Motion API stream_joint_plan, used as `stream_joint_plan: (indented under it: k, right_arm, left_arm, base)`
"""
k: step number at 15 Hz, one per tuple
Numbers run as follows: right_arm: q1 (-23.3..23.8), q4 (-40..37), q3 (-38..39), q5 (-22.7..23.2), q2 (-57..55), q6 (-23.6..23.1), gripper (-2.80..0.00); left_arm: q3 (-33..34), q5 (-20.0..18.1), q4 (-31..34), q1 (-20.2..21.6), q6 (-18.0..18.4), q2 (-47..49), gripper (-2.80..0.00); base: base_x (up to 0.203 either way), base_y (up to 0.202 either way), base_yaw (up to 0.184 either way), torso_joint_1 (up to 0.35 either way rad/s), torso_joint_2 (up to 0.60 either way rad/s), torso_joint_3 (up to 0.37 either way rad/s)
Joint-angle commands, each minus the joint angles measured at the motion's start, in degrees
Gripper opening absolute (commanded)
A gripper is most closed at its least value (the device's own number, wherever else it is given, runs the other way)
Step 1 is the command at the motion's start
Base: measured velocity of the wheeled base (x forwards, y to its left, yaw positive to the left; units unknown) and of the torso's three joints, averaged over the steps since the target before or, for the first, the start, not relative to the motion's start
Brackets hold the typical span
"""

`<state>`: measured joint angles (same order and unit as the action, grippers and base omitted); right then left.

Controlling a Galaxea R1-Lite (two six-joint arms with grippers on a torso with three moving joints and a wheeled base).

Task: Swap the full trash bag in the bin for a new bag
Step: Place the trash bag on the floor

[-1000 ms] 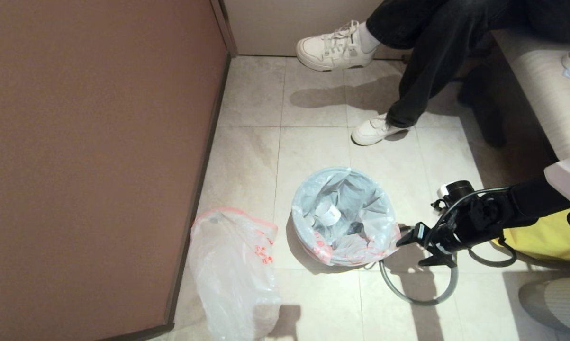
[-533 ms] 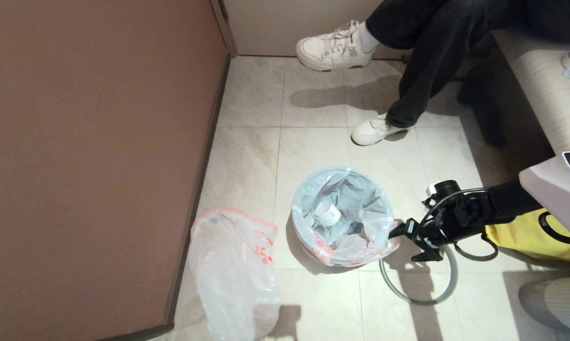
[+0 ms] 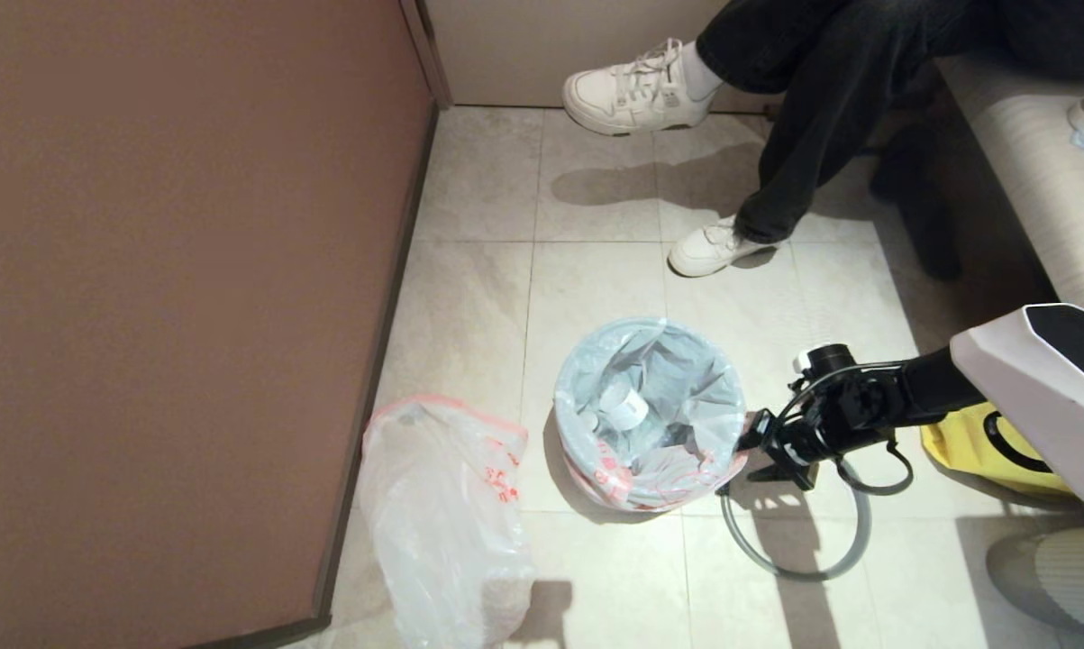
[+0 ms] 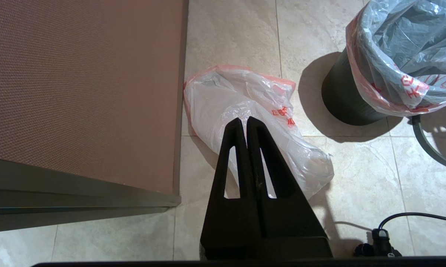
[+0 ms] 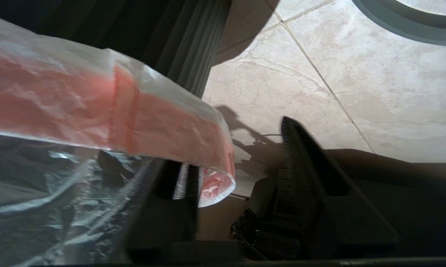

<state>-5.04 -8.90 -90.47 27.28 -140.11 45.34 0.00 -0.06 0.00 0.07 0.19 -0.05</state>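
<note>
The full trash bag lines the dark bin, its pink-red edge folded over the bin's wall; a white cup shape shows inside. The grey hoop lies on the floor beside the bin, off it. My right gripper is open at the bag's right edge. In the right wrist view the pink edge hangs between its fingers without being clamped. The new bag lies flat by the wall. My left gripper hovers shut above it, holding nothing.
A brown panel wall borders the left side. A seated person's legs and white shoes are beyond the bin. A yellow bag lies under my right arm, beside a bench. A black cable runs on the floor.
My right gripper has moved slightly left and down at the full bag's folded edge. The bags, bin and hoop have not moved.
</note>
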Motion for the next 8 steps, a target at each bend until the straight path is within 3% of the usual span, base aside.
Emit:
stream_joint_plan:
  k: [1, 4, 6, 8]
  right_arm:
    - [-0.47, 0.01, -1.17, 0.07, -0.60, 0.35, -2.80]
    - [-0.86, 2.84, -1.70, -0.17, -1.22, 2.41, -2.80]
    - [-0.87, 10.51, -1.41, 0.17, -2.00, 7.84, -2.80]
    - [-0.55, 12.23, -1.29, 2.60, -0.30, 11.93, -2.80]
  left_arm:
    - [0.00, -0.02, 0.00, 0.01, -0.02, 0.05, -2.80]
    - [0.00, -0.02, 0.00, 0.01, -0.02, 0.05, -2.80]
    - [0.00, -0.02, 0.00, 0.01, -0.02, 0.05, -2.80]
    - [0.00, -0.02, 0.00, 0.01, -0.02, 0.05, -2.80]
  base:
    - [0.000, 0.000, 0.000, 0.000, 0.00, 0.000]
    - [0.000, 0.000, 0.000, 0.000, 0.00, 0.000]
    - [0.000, 0.000, 0.000, 0.000, 0.00, 0.000]
    - [0.000, 0.000, 0.000, 0.000, 0.00, 0.000]
